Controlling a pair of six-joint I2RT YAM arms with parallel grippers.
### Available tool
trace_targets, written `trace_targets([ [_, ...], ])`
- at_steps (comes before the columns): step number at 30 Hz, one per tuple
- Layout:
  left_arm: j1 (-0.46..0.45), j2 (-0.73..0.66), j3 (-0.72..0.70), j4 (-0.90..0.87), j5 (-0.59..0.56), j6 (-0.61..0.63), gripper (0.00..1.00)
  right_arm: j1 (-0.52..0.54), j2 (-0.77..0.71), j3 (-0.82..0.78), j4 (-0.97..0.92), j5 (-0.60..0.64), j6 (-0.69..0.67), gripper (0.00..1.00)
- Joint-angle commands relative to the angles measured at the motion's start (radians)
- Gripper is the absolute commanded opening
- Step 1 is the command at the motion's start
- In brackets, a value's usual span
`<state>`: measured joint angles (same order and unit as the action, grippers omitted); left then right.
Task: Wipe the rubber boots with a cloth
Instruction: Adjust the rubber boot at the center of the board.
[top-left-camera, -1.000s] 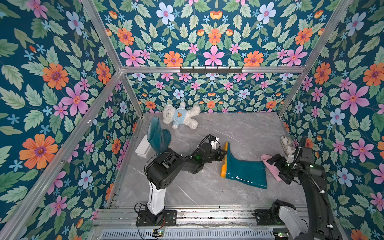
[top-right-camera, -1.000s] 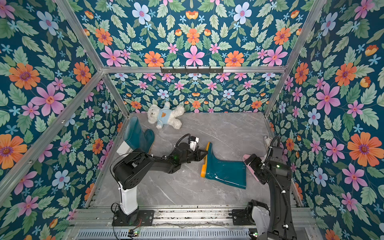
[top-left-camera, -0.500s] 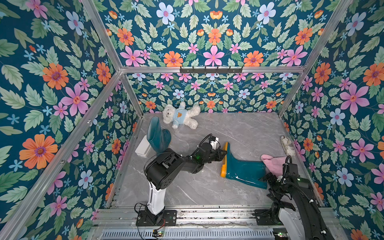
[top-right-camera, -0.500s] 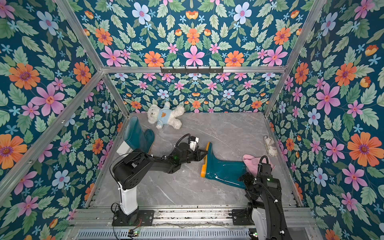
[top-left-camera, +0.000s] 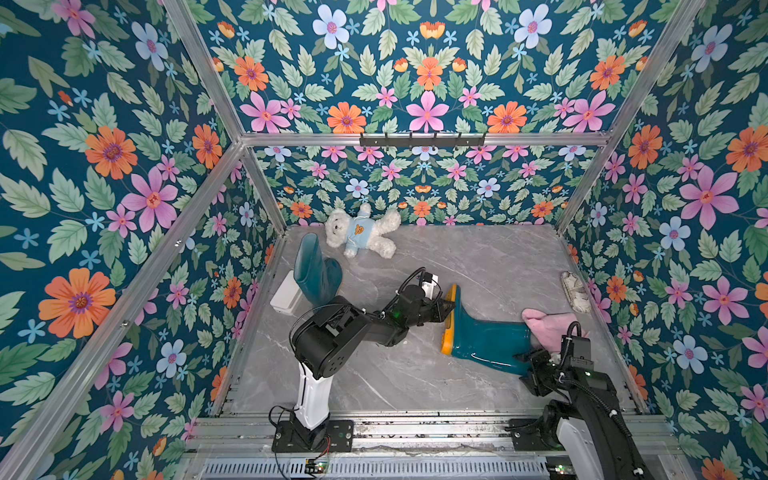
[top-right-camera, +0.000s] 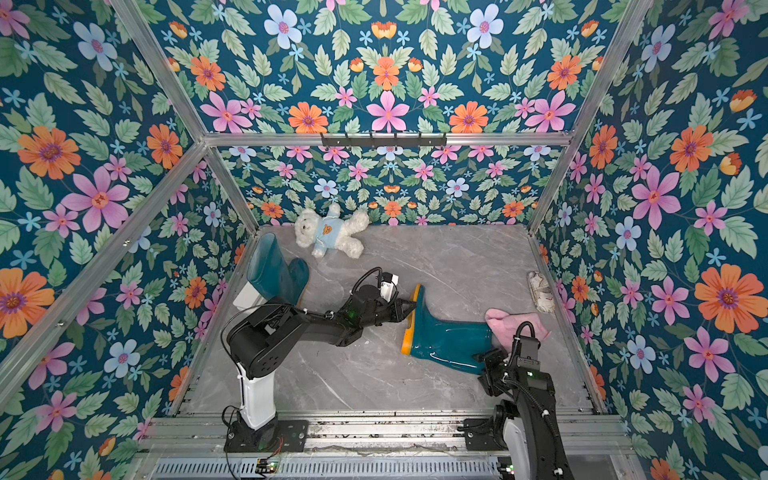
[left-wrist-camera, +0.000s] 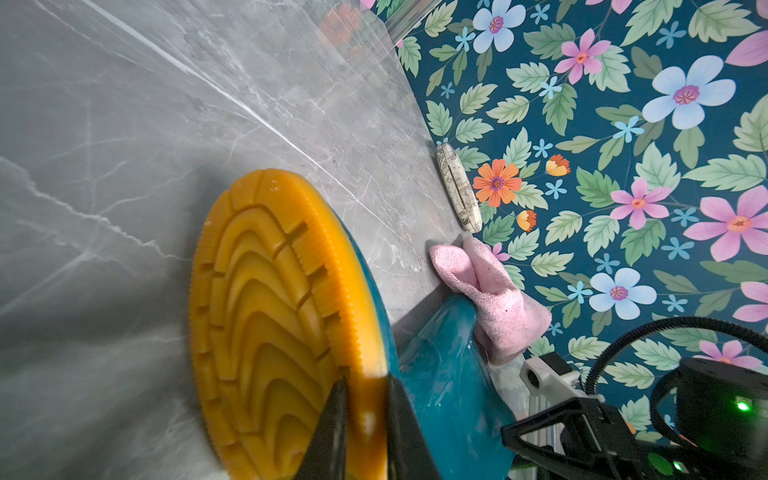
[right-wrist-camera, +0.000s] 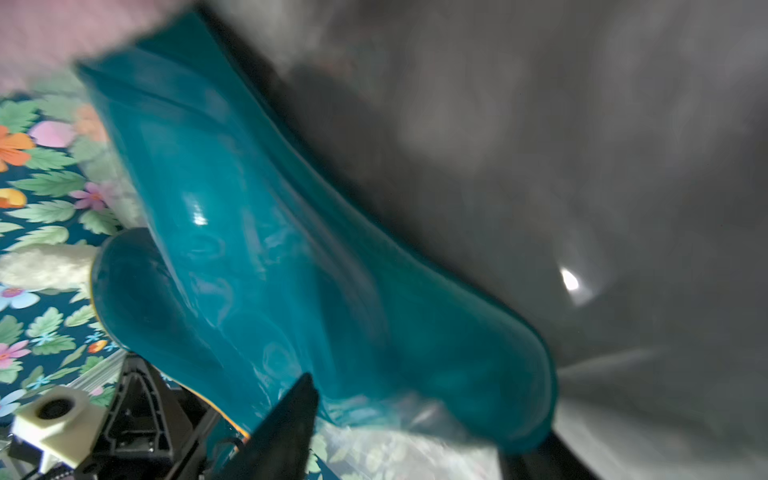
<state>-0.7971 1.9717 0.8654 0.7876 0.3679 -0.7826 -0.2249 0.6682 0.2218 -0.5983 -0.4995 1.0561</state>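
In both top views, a glossy teal rubber boot with an orange-yellow sole (top-left-camera: 486, 343) is seen laid on its side on the grey marbled desk (top-left-camera: 478, 257). The long axis of this lying boot is stretched from one hand to the other. Its sole is turned to the left hand (top-left-camera: 446, 309), its shaft mouth is turned toward the right hand (top-left-camera: 524, 368), and its toe is pointed at the back wall. The right hand is set against the shaft, close to the mouth. A crumpled pink cloth (top-left-camera: 548, 326) is bunched just beyond the right hand, touching the shaft mouth. A second teal rubber boot (top-left-camera: 316, 270) is stood upright well behind the left hand, near a white teddy bear in a blue shirt (top-left-camera: 359, 232).

In the left wrist view, the ridged sole's edge is pinched between the left hand's black fingers (left-wrist-camera: 332, 415). The shaft is run away from that hand toward the cloth.

The right wrist view is blurred. The lying boot is shown slantwise across it, with one black finger (right-wrist-camera: 286, 415) against its glossy side. The right hand is spread, but whether it is pressed onto the boot cannot be told.
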Motion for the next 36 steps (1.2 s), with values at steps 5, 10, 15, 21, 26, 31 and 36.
trace_targets([
  [5,0.001,0.007,-0.025,-0.352,-0.063,0.008,0.07,0.053,0.065,0.030,0.213,0.224,0.027,0.00],
  [10,0.000,-0.029,-0.026,-0.389,-0.084,0.019,0.14,0.207,0.243,0.240,0.249,0.309,-0.081,0.00],
  [15,0.002,-0.119,-0.011,-0.499,-0.142,0.049,0.31,0.402,0.390,0.464,0.240,0.425,-0.155,0.00],
  [21,0.010,-0.252,0.015,-0.658,-0.277,0.090,0.44,0.497,0.585,0.765,0.197,0.455,-0.292,0.00],
  [26,0.022,-0.346,-0.003,-0.715,-0.367,0.103,0.50,0.505,0.728,0.983,0.147,0.417,-0.434,0.00],
  [31,0.026,-0.401,-0.045,-0.718,-0.402,0.095,0.50,0.517,0.830,1.123,0.077,0.399,-0.578,0.00],
  [36,0.026,-0.445,-0.075,-0.725,-0.434,0.084,0.50,0.528,0.795,1.080,0.131,0.398,-0.680,0.00],
])
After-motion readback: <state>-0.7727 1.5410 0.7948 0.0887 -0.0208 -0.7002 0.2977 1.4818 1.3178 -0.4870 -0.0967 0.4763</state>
